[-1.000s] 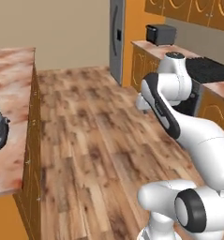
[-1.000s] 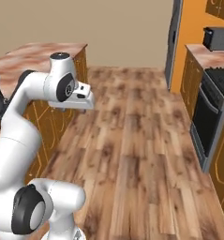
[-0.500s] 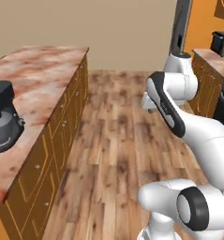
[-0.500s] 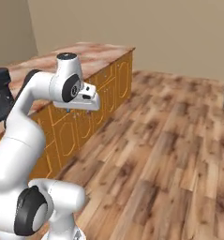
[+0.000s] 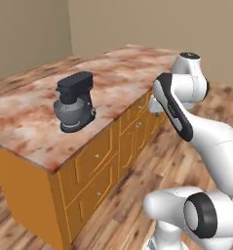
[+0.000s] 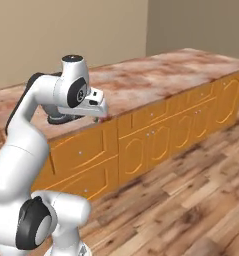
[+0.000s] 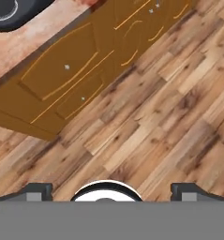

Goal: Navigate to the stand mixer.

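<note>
Since half a second ago the whole scene has swung with the base, so the stand mixer (image 5: 74,102), then cut off at the left edge of the left base view, is now seen whole on the desk (image 5: 123,73). It is placed upright near the desk's front edge, above the wooden cabinet fronts (image 5: 113,156). Its long axis runs along the overhanging head, which is pointed toward the lower left of that view. A rounded black head, a grey metallic bowl beneath it and a dark rounded base are seen. No writing or brand can be read on it. The gripper (image 7: 111,190) is held over the wood floor (image 7: 155,117); its fingertips (image 7: 36,190) are spread wide apart, nothing between them.
</note>
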